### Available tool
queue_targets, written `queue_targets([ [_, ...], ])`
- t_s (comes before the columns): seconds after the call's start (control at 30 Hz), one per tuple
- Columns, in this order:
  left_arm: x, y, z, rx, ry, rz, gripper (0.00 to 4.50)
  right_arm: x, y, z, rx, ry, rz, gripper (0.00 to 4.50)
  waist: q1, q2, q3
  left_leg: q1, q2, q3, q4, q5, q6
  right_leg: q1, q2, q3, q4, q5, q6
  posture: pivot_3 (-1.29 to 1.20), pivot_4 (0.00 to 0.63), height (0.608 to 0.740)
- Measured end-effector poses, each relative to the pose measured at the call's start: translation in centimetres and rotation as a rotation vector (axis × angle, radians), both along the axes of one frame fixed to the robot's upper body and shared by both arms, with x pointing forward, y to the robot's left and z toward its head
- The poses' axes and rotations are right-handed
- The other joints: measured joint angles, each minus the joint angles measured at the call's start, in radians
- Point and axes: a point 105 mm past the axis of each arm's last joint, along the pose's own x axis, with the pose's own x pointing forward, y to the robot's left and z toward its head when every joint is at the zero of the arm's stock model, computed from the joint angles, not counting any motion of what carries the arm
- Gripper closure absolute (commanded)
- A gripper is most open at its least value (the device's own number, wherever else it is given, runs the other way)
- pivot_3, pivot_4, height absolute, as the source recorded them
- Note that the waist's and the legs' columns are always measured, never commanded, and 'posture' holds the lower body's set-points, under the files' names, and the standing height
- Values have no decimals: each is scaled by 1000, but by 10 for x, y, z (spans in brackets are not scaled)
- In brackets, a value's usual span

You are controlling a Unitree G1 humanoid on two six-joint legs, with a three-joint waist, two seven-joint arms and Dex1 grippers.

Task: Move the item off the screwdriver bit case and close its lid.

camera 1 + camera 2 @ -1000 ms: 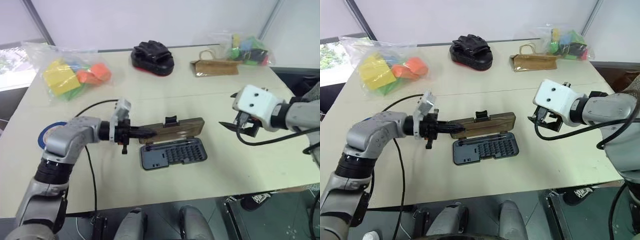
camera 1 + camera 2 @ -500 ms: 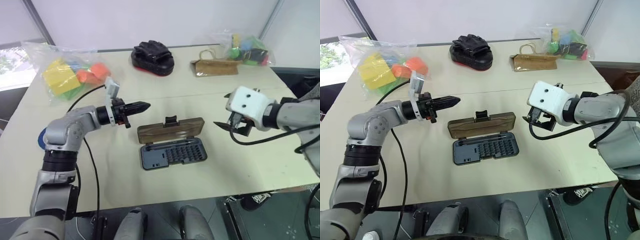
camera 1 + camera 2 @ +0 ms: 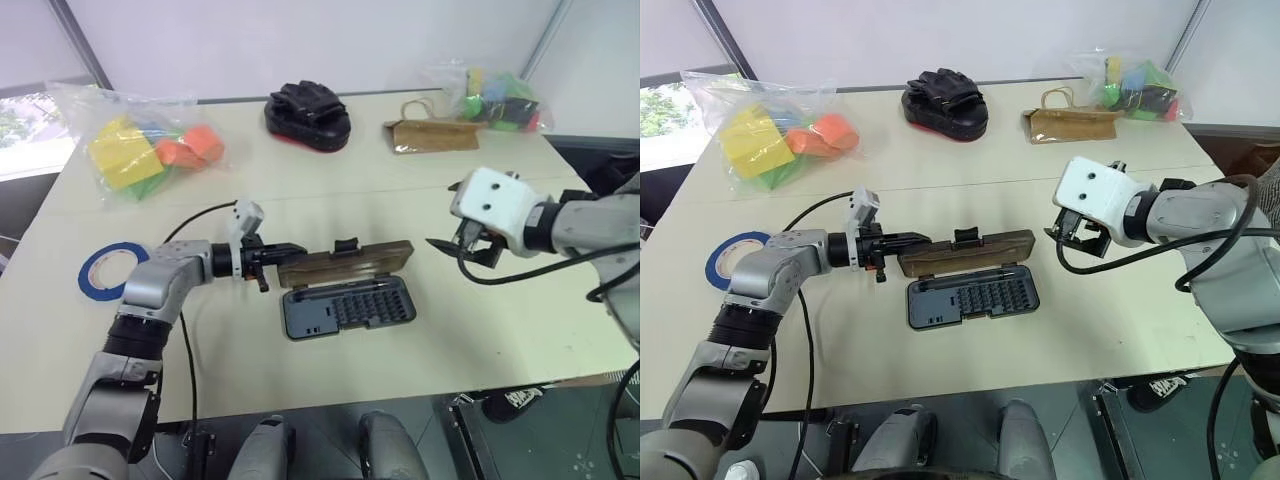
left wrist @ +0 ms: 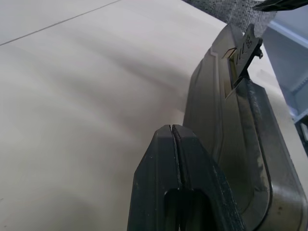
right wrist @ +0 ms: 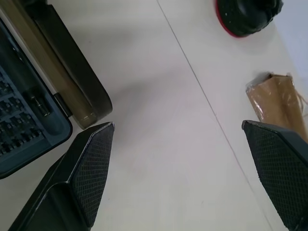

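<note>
— What colours do we see on the screwdriver bit case?

— We see a dark blue-grey tray with rows of small metal bits, and the lid is smoky brown with a black latch tab.

— And around it?

— We note a cream table, a black mitt with a red rim, a blue tape roll, a brown paper bag, and yellow, orange and green blocks in clear plastic.

Bright, even light with soft shadows (left wrist close-up blurs nearest the lens).
</note>
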Motion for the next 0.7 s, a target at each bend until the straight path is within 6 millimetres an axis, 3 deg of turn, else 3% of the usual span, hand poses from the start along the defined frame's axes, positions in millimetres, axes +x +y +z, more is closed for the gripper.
queue_targets([
  [0.23,-16,-1,3,58,4,-113,4500,0,-1,-2,4,6,-9,93,-1,0,0,0,0,0,0,0,0,0,0,0,0,0,0,0,150,740],
  [0.7,-43,8,-31,225,91,-266,4500,1,-1,-2,29,12,-13,93,0,0,0,0,0,0,0,0,0,0,0,0,0,0,0,0,150,740],
])
